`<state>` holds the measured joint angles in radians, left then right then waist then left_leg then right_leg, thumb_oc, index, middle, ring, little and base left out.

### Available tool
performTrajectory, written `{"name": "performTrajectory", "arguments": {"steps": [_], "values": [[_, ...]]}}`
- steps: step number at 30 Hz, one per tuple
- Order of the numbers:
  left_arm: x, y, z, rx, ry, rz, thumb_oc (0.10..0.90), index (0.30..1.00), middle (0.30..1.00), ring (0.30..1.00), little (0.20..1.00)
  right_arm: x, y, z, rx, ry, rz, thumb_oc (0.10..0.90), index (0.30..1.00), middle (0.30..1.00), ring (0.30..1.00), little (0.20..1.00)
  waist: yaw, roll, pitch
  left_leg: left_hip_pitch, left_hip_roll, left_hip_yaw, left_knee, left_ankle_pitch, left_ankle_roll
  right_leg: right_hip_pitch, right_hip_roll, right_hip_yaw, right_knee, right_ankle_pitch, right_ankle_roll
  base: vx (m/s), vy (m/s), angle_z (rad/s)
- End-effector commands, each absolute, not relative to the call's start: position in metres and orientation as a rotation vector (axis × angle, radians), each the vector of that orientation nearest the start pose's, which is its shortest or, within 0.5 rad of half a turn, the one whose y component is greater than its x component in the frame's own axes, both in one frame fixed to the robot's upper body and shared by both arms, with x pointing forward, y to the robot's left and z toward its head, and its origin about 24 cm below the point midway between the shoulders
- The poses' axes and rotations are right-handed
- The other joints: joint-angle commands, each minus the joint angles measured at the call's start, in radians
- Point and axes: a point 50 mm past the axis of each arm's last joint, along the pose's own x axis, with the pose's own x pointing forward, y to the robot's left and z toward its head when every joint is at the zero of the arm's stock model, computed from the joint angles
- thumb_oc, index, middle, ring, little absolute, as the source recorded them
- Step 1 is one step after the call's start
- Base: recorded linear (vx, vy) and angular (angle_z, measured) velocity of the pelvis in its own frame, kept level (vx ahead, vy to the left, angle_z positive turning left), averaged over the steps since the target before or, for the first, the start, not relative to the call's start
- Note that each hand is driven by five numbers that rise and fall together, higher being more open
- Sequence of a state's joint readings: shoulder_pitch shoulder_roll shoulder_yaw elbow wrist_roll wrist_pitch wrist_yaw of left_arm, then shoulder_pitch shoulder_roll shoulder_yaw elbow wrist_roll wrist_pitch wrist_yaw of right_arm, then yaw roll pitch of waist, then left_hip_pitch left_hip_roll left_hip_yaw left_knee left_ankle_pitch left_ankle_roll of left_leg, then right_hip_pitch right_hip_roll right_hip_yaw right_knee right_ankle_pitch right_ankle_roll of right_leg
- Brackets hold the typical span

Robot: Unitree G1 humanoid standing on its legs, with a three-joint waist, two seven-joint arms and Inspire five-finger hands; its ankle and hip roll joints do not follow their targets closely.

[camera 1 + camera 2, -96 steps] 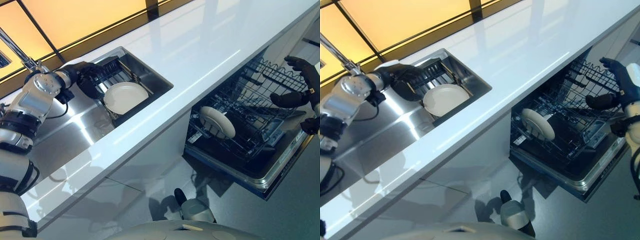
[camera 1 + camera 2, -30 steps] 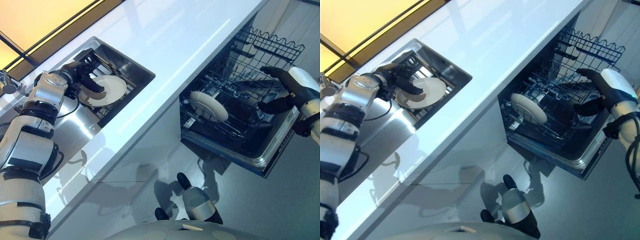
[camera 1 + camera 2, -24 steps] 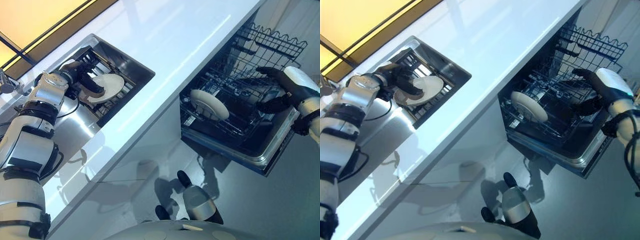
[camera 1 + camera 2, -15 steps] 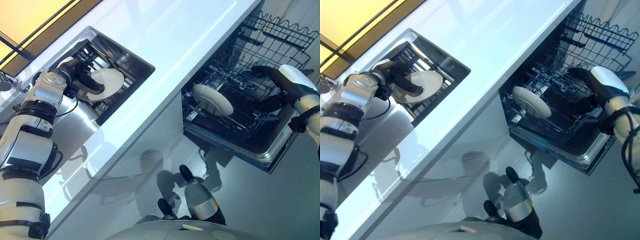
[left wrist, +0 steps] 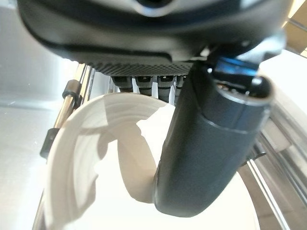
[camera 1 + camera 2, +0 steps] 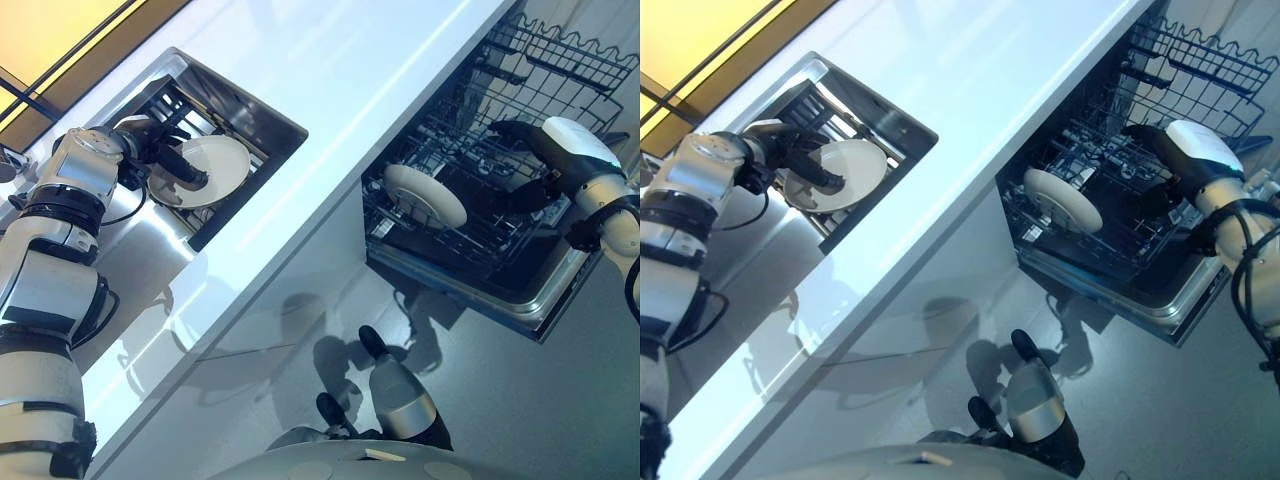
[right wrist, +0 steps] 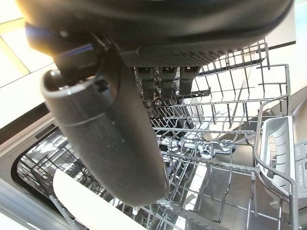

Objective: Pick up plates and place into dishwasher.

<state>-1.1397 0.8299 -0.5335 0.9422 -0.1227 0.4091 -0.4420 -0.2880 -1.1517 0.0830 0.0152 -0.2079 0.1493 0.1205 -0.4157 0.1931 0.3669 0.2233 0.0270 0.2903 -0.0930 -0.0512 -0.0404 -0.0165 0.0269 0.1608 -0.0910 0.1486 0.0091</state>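
L hand [image 6: 172, 170] reaches around a white plate [image 6: 215, 170] in the sink rack [image 6: 805, 108], thumb on its face to lift it. R hand [image 6: 560, 150], fingers relaxed and empty, waits over the dishwasher rack [image 6: 560, 70], where another plate [image 6: 425, 195] stands.

The left hand [image 6: 172, 165] has not yet gripped or tilted up the plate [image 6: 215, 168].

One white plate [image 6: 212, 170] tilted in sink rack, another [image 6: 425, 196] upright in dishwasher [image 6: 500, 180].

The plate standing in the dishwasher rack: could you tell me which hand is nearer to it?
Right. The right hand hangs over the dishwasher rack, apart from that plate; the left hand is at the sink.
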Motion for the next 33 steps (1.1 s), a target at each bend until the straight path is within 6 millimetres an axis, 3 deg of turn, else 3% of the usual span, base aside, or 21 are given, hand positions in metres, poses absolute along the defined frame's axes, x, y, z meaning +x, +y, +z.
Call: {"name": "performTrajectory", "arguments": {"steps": [1, 25, 33], "values": [[0.374, 0.307, 0.168, 0.719, 0.619, -0.124, 0.1, 0.3, 0.3, 0.3, 0.2, 0.282, -0.305, 0.261, -1.378, -0.262, -0.225, 0.8, 0.9, 0.9, 0.9, 0.9, 0.011, -0.055, -0.116, -0.061, -0.05, -0.005, 0.008, 0.042, 0.047, 0.044, -0.014, 0.008, 0.028, -0.07, 0.087, -0.01, -0.007, 0.06], [0.38, 0.309, 0.203, 0.735, 0.424, -0.053, 0.1, 0.3, 0.3, 0.3, 0.2, 0.273, -0.309, 0.255, -1.362, -0.258, -0.233, 0.8, 0.9, 0.9, 0.9, 0.9, 0.029, -0.068, -0.175, -0.044, -0.046, -0.021, 0.006, 0.03, 0.049, 0.069, -0.004, 0.008, 0.018, -0.071, 0.089, -0.01, -0.006, 0.02], [0.39, 0.274, 0.254, 0.713, 0.079, -0.077, 0.1, 0.3, 0.3, 0.3, 0.2, 0.268, -0.31, 0.255, -1.31, -0.295, -0.219, 0.8, 0.9, 0.9, 0.9, 0.9, 0.036, -0.079, -0.201, -0.041, -0.041, -0.027, 0.006, 0.028, 0.046, 0.077, 0.0, 0.005, 0.017, -0.07, 0.088, 0.0, 0.0, 0.0]]}}
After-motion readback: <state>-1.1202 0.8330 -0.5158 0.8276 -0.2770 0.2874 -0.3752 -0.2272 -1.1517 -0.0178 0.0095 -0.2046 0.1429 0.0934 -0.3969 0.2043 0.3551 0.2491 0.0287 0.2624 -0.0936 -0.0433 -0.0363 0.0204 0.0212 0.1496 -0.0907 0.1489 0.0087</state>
